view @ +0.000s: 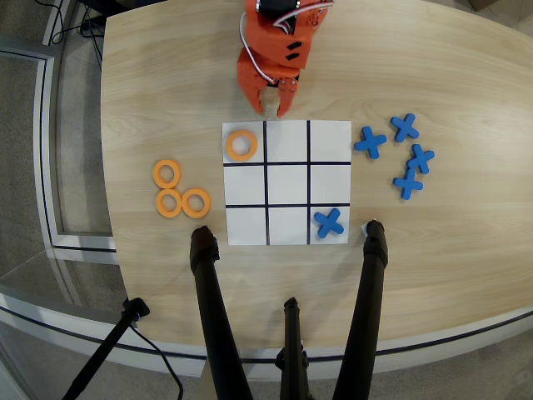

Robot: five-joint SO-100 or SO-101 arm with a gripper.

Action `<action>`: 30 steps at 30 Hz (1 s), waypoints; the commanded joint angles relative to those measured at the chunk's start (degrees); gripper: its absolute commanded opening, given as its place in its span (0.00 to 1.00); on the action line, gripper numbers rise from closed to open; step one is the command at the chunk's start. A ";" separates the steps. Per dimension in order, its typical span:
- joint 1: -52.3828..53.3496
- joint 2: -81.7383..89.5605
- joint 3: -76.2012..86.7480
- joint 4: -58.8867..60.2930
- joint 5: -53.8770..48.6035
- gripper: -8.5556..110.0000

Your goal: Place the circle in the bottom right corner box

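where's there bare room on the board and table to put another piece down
Seven board cells are bare: all but the top-left, holding a ring, and the bottom-right, holding a cross. The table is bare at upper left and along the right edge. Crowded: three rings left of the board, four crosses right of it.

On my overhead view I see an orange circle [241, 144] on a white board [287, 183] ruled with black lines into nine cells. Three more orange rings [180, 192] sit on the pale wood-grain table [450, 250]. The crosses [400, 154] are blue, one [329, 222] on white. My arm [271, 50] is orange.
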 commanded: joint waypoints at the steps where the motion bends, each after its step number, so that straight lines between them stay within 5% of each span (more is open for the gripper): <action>1: -1.41 4.83 3.96 6.77 1.32 0.07; 6: -3.08 8.35 3.96 16.96 1.67 0.07; 10: 5.98 8.35 3.96 16.79 1.49 0.07; 22: 73.04 10.55 3.96 16.70 1.76 0.07; 30: 76.20 10.46 3.96 16.79 1.76 0.07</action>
